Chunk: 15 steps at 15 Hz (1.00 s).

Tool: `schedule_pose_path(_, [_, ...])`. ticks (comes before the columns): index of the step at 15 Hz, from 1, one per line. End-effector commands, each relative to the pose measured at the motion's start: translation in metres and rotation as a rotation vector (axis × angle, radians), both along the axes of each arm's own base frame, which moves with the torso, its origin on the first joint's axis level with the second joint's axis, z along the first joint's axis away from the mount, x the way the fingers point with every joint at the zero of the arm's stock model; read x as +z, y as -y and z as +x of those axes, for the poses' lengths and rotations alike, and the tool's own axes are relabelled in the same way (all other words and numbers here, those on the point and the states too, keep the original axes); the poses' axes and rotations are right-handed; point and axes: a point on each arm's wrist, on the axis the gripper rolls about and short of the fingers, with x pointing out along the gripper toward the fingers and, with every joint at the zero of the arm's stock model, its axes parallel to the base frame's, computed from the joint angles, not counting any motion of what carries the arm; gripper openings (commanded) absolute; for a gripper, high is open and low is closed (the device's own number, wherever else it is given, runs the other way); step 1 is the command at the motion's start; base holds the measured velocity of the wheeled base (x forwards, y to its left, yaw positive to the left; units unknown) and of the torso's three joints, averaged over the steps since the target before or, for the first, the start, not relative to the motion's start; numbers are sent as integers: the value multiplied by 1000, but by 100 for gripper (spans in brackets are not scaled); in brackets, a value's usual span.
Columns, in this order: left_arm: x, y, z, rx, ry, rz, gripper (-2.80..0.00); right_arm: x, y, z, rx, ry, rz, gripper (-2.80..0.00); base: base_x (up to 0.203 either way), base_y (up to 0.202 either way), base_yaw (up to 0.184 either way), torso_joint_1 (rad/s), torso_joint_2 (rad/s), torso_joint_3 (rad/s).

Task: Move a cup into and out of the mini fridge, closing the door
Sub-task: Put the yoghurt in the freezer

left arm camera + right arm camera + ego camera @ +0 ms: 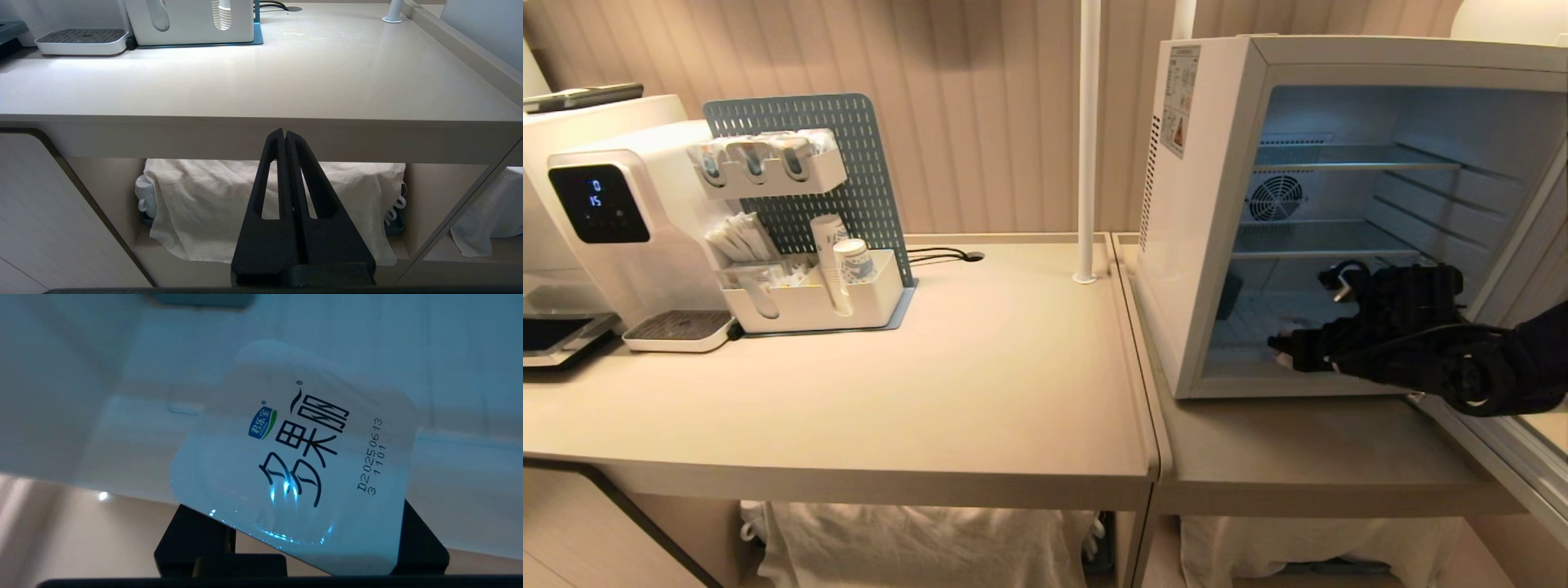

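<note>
At four o'clock in the head view, the right hand (pixel 1286 347) grips the cup (pixel 298 465) at the mini fridge (pixel 1209 245) mouth; clipping the sill could jolt it free. Left hand (pixel 284 136) pinched empty.

At the right of your head view the mini fridge (pixel 1201 204) stands on the counter (pixel 980 392), its door (pixel 1515 445) swung open lower right. The water dispenser (pixel 613 212) sits far left, the organiser (pixel 809 298) just beside it.
</note>
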Motion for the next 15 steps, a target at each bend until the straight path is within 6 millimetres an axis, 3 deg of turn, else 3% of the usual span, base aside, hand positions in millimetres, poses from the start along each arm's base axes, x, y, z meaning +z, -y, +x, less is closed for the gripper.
schedule_pose_path(1, [0, 0, 0, 0, 1, 0, -280, -18, 3, 0, -37, 12, -17, -280, 0, 0, 0, 0, 0, 0])
schedule_pose_path(5, [0, 0, 0, 0, 1, -2, -280, -39, 4, 13, -117, 126, -58, -280, 0, 0, 0, 0, 0, 0])
schedule_pose_path(15, [0, 0, 0, 0, 1, -2, -280, -66, 4, 66, -209, 110, -113, -280, 0, 0, 0, 0, 0, 0])
